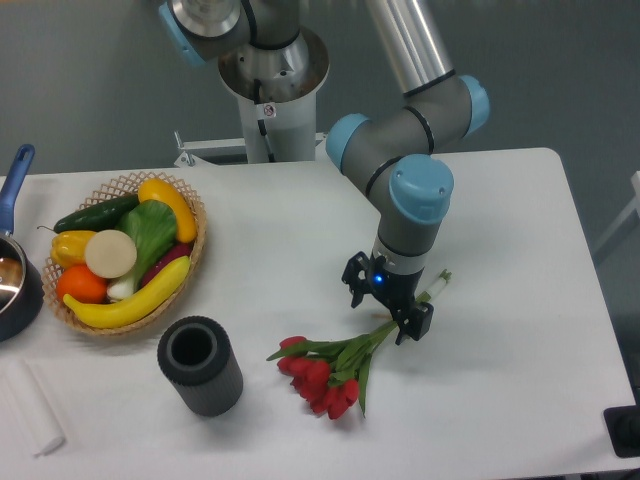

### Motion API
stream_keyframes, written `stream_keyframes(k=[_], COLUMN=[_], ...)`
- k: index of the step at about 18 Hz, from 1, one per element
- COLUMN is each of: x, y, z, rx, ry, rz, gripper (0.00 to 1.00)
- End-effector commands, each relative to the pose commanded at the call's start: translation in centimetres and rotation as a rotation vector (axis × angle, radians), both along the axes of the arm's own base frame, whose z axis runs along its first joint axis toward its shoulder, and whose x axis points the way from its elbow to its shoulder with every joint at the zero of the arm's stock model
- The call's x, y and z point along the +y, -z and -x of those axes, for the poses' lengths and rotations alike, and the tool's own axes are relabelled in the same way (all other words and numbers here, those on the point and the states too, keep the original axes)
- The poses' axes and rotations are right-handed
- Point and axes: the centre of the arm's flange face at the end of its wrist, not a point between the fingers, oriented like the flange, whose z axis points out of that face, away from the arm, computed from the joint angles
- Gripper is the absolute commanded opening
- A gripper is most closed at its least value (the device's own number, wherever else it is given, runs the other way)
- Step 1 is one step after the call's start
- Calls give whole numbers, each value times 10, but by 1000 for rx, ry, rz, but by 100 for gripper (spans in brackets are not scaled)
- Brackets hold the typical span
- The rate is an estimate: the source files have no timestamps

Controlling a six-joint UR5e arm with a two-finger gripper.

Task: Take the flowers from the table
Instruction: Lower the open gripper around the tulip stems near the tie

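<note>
The flowers (330,372), red tulips with green leaves and long pale stems, lie flat on the white table (500,380), heads toward the front, stems running up and right to about the gripper. My gripper (386,308) points down over the stems, low near the tabletop. Its two black fingers are spread apart, one on each side of the stem bundle, so it is open. The stems' part directly under the gripper is partly hidden.
A black cylinder vase (199,365) stands left of the tulip heads. A wicker basket (190,262) with fruit and vegetables sits at the left, a blue-handled pan (14,270) at the left edge, and a white cloth (30,405) at the front left corner.
</note>
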Motion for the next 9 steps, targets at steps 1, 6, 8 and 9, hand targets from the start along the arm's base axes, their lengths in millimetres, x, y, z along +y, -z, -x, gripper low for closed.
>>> stream_keyframes(k=[1,6,8,9], x=[0,7,6,6], y=[3,21,23,24], z=[1,7,6,7], rx=[-4,-23,-25,-25], ry=[0,0,0,0], rz=[2,14,16,16], gripper=[100,100,100,100])
